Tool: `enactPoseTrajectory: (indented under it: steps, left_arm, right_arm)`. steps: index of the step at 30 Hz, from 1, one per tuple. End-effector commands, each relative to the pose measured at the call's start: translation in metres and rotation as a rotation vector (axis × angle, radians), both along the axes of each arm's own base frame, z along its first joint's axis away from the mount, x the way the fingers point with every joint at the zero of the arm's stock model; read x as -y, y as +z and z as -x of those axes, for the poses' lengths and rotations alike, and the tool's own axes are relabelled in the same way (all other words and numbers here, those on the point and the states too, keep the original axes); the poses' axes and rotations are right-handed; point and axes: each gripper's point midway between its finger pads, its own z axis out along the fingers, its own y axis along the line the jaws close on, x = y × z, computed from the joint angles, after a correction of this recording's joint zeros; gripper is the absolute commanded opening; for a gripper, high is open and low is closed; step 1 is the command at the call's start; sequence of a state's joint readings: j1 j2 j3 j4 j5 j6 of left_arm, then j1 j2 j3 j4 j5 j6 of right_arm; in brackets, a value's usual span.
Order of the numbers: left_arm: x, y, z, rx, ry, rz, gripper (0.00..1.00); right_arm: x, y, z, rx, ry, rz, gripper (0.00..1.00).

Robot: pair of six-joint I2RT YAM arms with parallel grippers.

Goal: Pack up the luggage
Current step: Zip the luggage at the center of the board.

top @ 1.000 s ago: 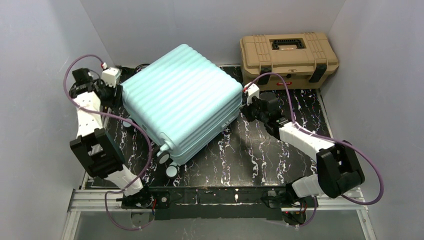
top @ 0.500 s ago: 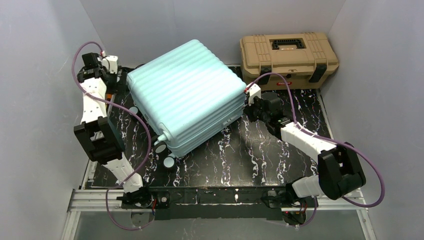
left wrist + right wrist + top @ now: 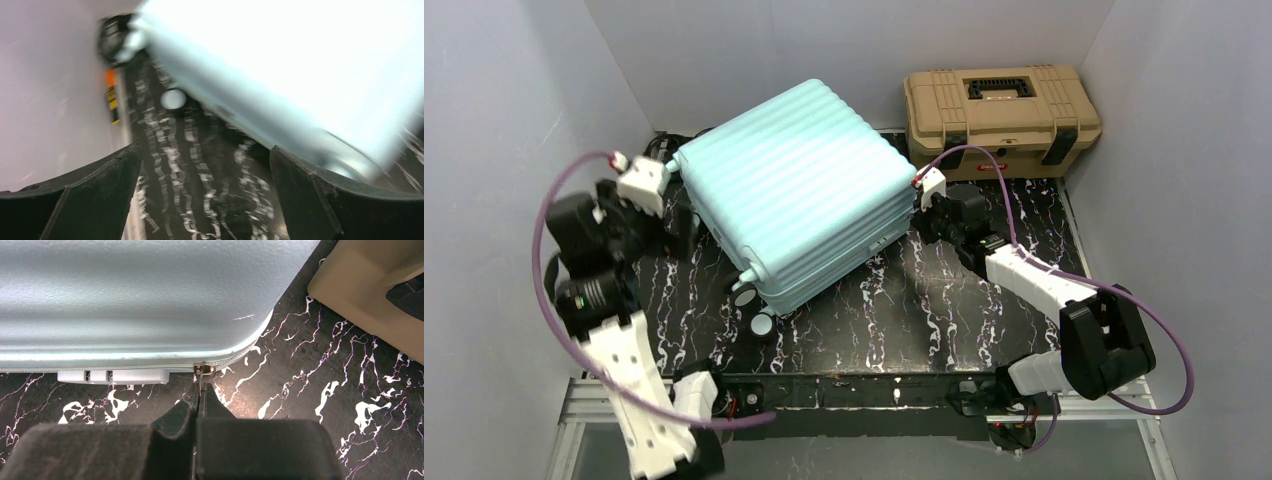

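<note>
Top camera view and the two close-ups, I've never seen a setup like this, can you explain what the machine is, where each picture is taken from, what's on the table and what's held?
The machine is two robot arms, a left arm and a right arm, bolted at the near edge of a black marbled table. The wide picture looks down from above and behind them; each close-up comes from a camera on one wrist, its two-finger tool at the bottom. On the table lie a closed mint-blue suitcase and, behind it to the right, a tan toolbox. The right tool is shut, pinching the suitcase's zipper pull. The left tool is open beside the suitcase and holds nothing; that picture is blurred.
</note>
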State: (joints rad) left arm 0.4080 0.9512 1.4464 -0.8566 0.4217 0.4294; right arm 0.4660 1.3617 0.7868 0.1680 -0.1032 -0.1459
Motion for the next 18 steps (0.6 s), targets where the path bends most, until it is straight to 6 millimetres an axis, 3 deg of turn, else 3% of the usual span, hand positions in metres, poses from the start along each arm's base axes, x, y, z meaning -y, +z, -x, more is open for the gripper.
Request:
enactPoseTrajectory:
  steps: [1, 4, 10, 14, 18]
  left_arm:
    - [0.107, -0.051, 0.080, -0.143, -0.467, 0.258, 0.98]
    - [0.128, -0.069, 0.104, -0.177, -0.538, 0.329, 0.98]
    - [0.139, -0.085, 0.119, -0.235, -0.585, 0.392, 0.98]
    - [0.139, -0.092, 0.117, -0.265, -0.601, 0.404, 0.98]
    - [0.123, -0.112, 0.099, -0.261, -0.554, 0.322, 0.96]
  right_arm:
    - [-0.016, 0.056, -0.007, 0.161, 0.045, -0.099, 0.01]
    - [-0.015, 0.056, -0.009, 0.169, 0.040, -0.090, 0.01]
    - [-0.015, 0.053, -0.011, 0.173, 0.041, -0.076, 0.01]
    - [-0.014, 0.053, -0.014, 0.176, 0.039, -0.068, 0.01]
    - [-0.016, 0.050, -0.015, 0.167, 0.042, -0.067, 0.01]
